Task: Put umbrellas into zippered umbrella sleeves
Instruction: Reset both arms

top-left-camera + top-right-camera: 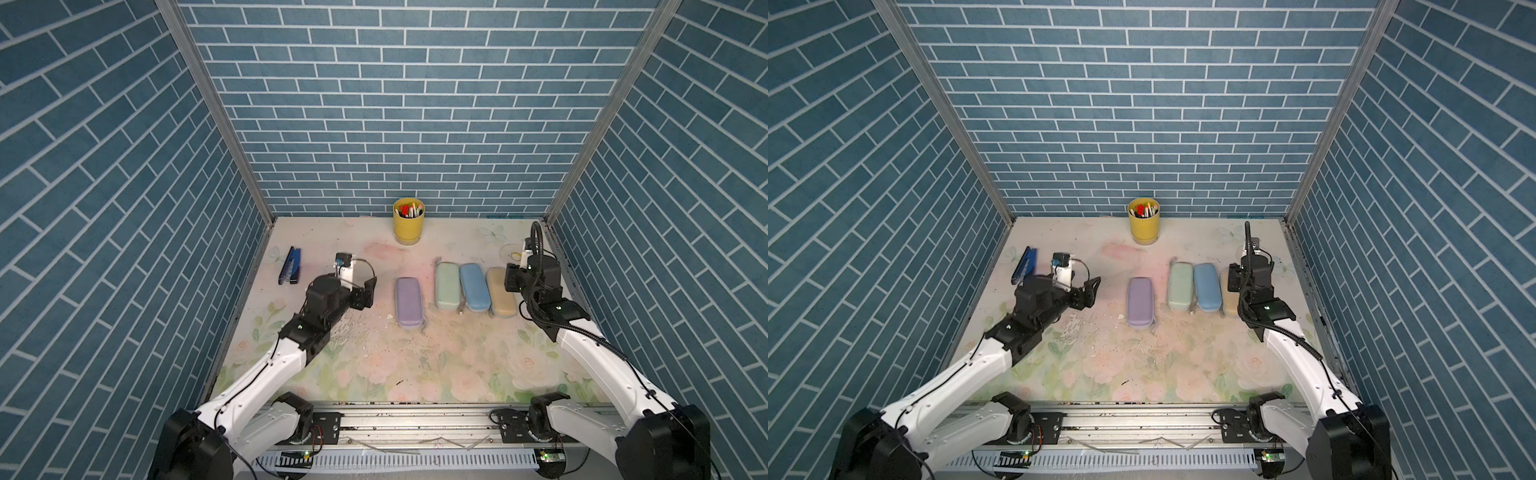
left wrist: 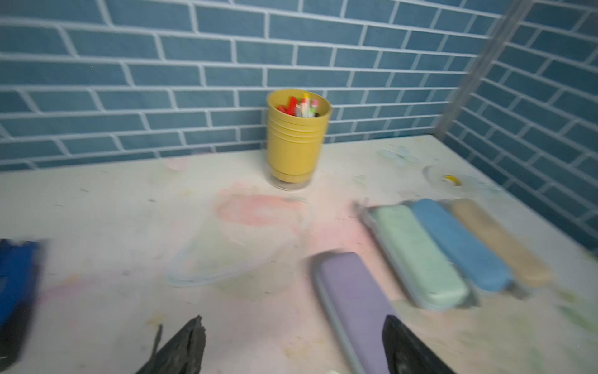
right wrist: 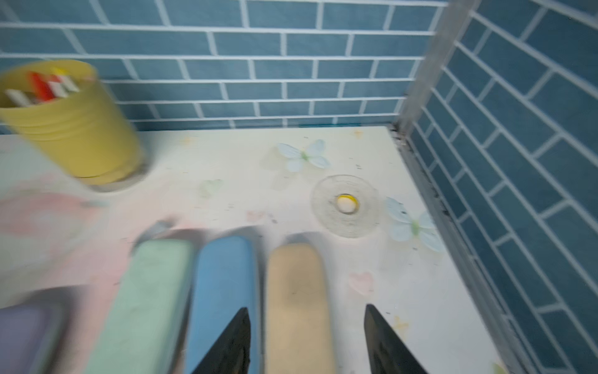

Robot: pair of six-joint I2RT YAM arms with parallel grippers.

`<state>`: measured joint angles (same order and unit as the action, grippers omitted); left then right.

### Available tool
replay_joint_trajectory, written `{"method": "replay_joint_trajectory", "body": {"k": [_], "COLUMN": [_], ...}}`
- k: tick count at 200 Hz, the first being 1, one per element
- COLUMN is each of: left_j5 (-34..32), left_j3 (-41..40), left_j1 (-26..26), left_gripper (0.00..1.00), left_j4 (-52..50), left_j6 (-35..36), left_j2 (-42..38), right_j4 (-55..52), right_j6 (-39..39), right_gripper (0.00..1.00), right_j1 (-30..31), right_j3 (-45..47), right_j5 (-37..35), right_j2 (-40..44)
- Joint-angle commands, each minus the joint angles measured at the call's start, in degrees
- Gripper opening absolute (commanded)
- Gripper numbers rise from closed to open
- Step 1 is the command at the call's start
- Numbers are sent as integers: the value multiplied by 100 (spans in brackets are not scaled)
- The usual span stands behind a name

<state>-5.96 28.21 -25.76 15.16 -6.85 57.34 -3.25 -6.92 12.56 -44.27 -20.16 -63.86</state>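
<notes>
All four cases are down on the table [image 1: 415, 365], and every one looks zipped shut. No umbrellas in sight, prob. inside already, can't confirm.

The lilac case [image 1: 409, 302] lies alone mid-table. The mint case [image 1: 447, 286], blue case [image 1: 475, 286] and tan case [image 1: 500, 295] are packed side by side to its right, touching, w/ long axes pointing at the back wall.

The left gripper [image 2: 293, 319] has its jaws spread wide w/ nothing in them. The lilac case isn't btw the fingers: in the wrist view one finger overlaps its near end. In both top views the gripper sits near that case's left side, w/ a strip of bare table btw them.

The right gripper [image 3: 307, 307] has its jaws parted too, less wide, and it's empty. It hangs over the near end of the tan case, which lines up btw the fingers w/ a gap each side, so no grip. The tips don't touch the shell, they're well above it.

Handling, my read:
- **Feel:** the shells look hard, rounded, light and stiff. They won't crush, but they're smooth & curved, so fingers may slide off the top.
- **Best hold:** across the narrow width, on the long sides, approx. mid-length.
- **Tan case:** it's pressed against the blue one, so there's little room for a finger on that side. Nudge it free first.
- **Zip pulls:** tiny and fiddly.

The pen cup [image 1: 409, 222] and stapler [image 1: 289, 266] are well apart from the cases.
</notes>
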Motion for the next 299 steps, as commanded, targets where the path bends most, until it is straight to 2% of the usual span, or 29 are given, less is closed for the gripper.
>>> {"method": "replay_joint_trajectory", "body": {"k": [1,17,31,56,63,80,106,117,127,136,153,178,201,210,215,219,222,228,239,250,260,271,299], "left_j5": [-2284,-2789,-2812,-2185,-2320,-1789,-1234,-1135,-1172,-1313,-1649,-826,-756,-710,-676,-670,-681,-719,-784,-878,-800,-803,-786], "left_j3": [-533,-826,-1072,-1233,-1209,-1082,-887,-740,-624,-776,-1390,-1478,-1442,-1394,-1332,-1307,-1292,-1259,-1099,-939,-782,-876,-880], "left_j1": [185,414,696,1194,1182,1364,1719,1698,1697,1690,1712,1873,1884,1915,1952,1975,1984,1996,2040,2221,2357,2348,2347], "left_gripper": [90,92,94,95,94,96,96,93,92,92,96,96,97,97,97,97,97,97,98,99,99,99,99], "left_j4": [1832,2236,2880,3619,3437,2761,2847,2204,1298,1234,2720,4280,5423,4930,4664,4695,4804,4932,4261,4156,3585,3988,3874], "left_j6": [893,1038,880,985,1025,1044,1018,1019,878,948,1156,1344,1497,1372,1329,1306,1307,1325,1158,950,744,802,785], "left_j2": [195,430,722,1169,1117,897,1158,952,557,391,700,2044,3245,2957,2911,2966,3060,3128,2930,3069,2914,3034,2963], "right_j4": [844,2074,2898,3856,4052,4458,5069,5537,5565,5644,5913,5326,5429,5312,5343,5332,5302,5326,5307,5303,5312,5319,5317], "right_j6": [428,299,-63,-65,-63,134,209,303,313,322,352,283,249,235,228,227,226,224,223,226,226,226,226], "right_gripper": [55,56,57,57,57,57,57,57,58,58,59,60,61,66,73,92,98,99,99,99,99,99,99], "right_j1": [-489,-716,-1017,-1102,-1114,-1128,-1175,-1176,-1171,-1173,-1176,-1195,-1232,-1237,-1238,-1238,-1238,-1242,-1245,-1243,-1245,-1248,-1251], "right_j3": [425,1250,1768,2111,2176,2284,2402,2529,2549,2579,2575,2260,2307,2263,2258,2256,2256,2256,2256,2254,2256,2256,2254], "right_j5": [-1158,-1243,-555,-342,-276,-14,239,437,528,566,606,543,550,540,540,543,542,540,540,544,544,546,556], "right_j2": [-260,-215,-337,-1063,-1246,-1385,-1781,-2010,-2017,-2050,-2358,-2359,-2382,-2360,-2389,-2381,-2366,-2381,-2370,-2366,-2375,-2376,-2362]}}
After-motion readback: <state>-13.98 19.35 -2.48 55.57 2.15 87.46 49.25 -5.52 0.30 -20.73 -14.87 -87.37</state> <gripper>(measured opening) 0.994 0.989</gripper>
